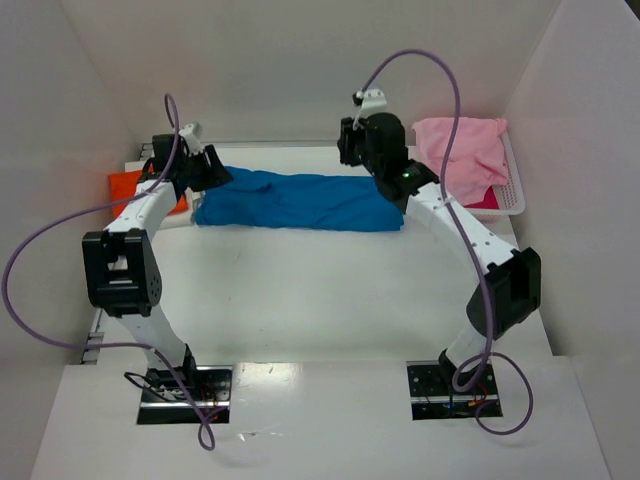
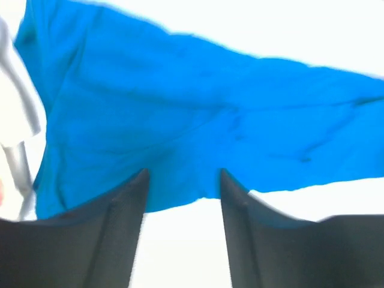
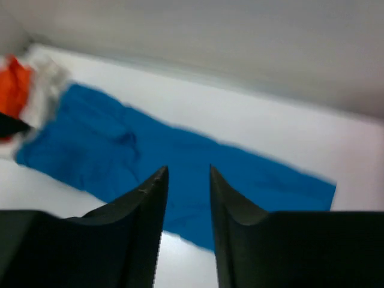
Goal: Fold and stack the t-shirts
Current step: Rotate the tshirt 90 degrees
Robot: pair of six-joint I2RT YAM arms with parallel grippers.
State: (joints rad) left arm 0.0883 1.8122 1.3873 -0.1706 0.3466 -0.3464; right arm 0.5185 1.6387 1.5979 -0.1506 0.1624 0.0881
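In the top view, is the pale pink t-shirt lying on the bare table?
No, the crumpled pale pink cotton t-shirt sits in the white plastic basket, apart from the bright blue cotton t-shirt.

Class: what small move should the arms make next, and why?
Probably lower both and pinch the ends: the blue t-shirt lies in a long strip, the left gripper open over its left end, the right gripper open near its right end, neither holding cloth.

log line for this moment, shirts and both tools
blue t-shirt: long strip, centre | orange t-shirt: far left | pink t-shirt: in basket | left tool: open, empty | right tool: open, empty
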